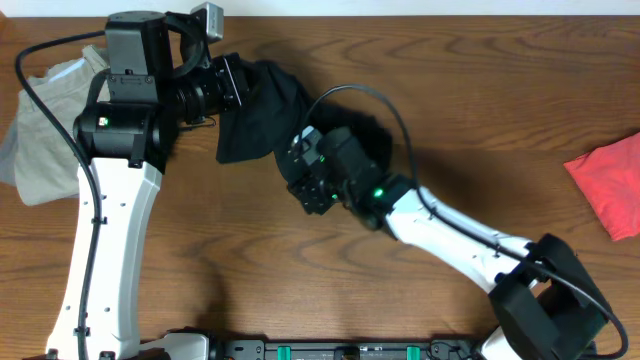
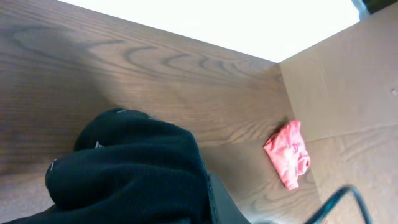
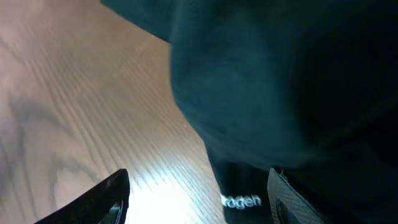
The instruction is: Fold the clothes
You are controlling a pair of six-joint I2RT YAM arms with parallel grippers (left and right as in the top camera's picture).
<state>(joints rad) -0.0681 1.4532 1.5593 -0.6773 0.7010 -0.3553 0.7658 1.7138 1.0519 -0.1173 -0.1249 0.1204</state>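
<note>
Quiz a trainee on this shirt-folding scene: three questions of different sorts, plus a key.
1. True or false: the red-pink cloth lies apart from the black T-shirt.
2. Which arm's gripper is shut on the T-shirt? A) left B) right C) neither
3. Fill in: the right gripper is ___ (open or shut).
Key: 1 true; 2 A, the left gripper; 3 open.

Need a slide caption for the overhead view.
Left gripper clamps the black T-shirt over the wooden table; open right gripper hovers beside it.
</note>
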